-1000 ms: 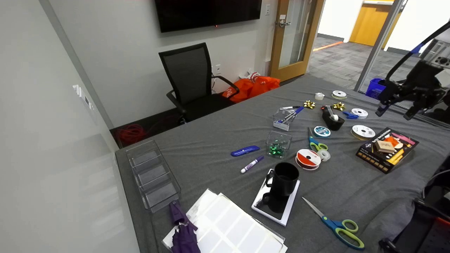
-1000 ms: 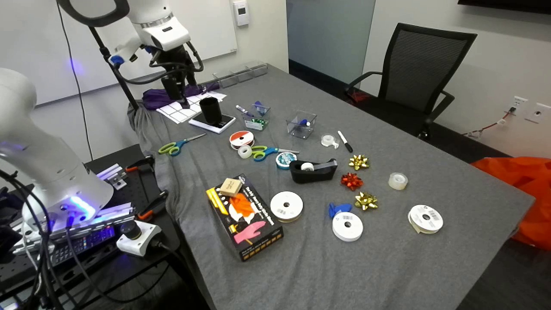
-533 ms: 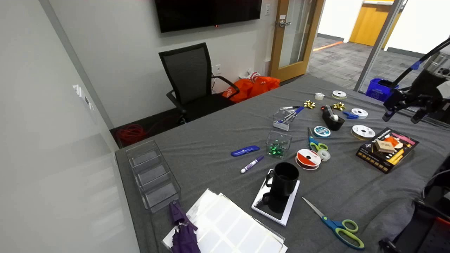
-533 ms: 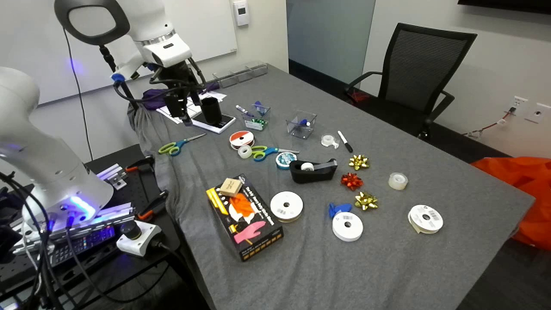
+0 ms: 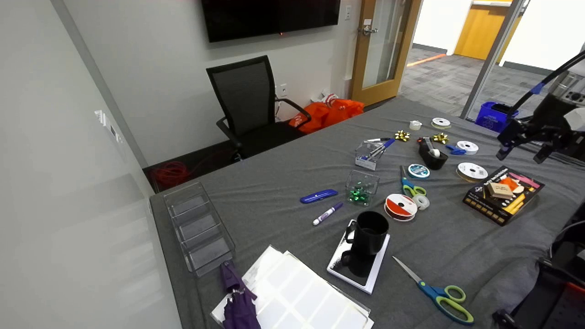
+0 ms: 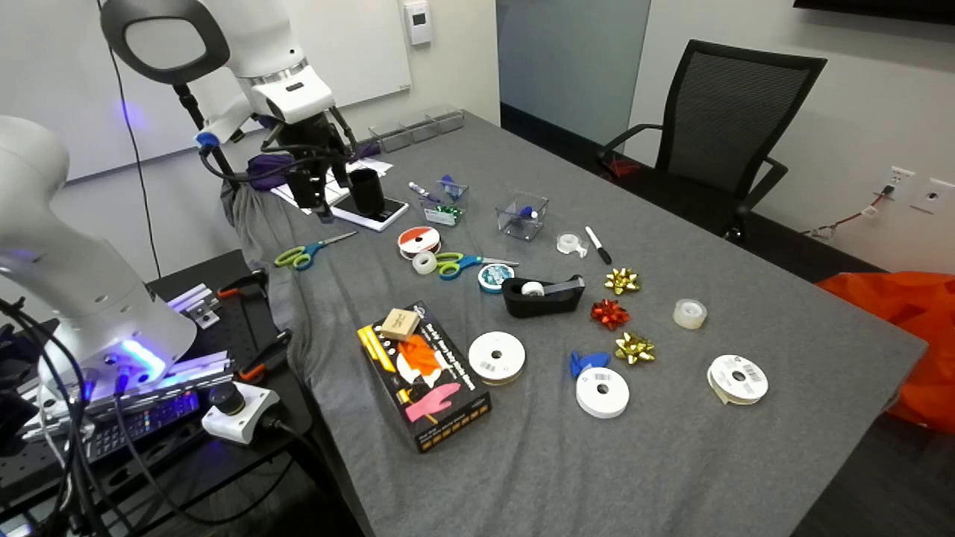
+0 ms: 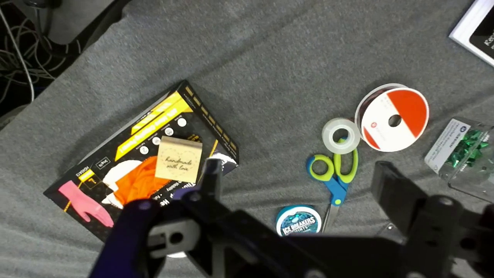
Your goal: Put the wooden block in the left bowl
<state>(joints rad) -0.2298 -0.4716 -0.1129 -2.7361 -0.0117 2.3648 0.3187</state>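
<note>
And it's the end effector [image 5: 520, 157] that has moved: it sits lower in both exterior views than a second ago, while everything lying on the grey-draped surface [image 6: 671, 462] has stayed put! Now it hangs in the air, fingers [image 7: 212, 175] spread wide apart, and in the wrist view one of them cuts across an end of the black glove box [image 7: 133, 181]. Up on top of that box, here's the wooden block [image 7: 178, 160], lying flat, "handmade with love" facing up. Round the box we go: a white ribbon spool [image 6: 485, 363] just beside it, then the black tape dispenser [image 6: 548, 300], a little farther from the box. Near the box, too, the small scissors [image 7: 336, 190], with a roll of clear tape [image 7: 329, 136] overlapping their handles in the wrist view and a red-and-white spool [image 7: 409, 110] just past it. Well apart from the box, the black mug [image 5: 371, 230] stands upright on a white-edged frame [image 5: 376, 265], and the large scissors [image 5: 429, 289] lie apart from it too. Also well apart from the box: a clear tub [image 7: 447, 144] holding a green bow [image 7: 469, 148], and a see-through pen holder [image 5: 365, 163] with pens [image 5: 380, 149] in it. Which vessel the task means, I cannot tell.
</note>
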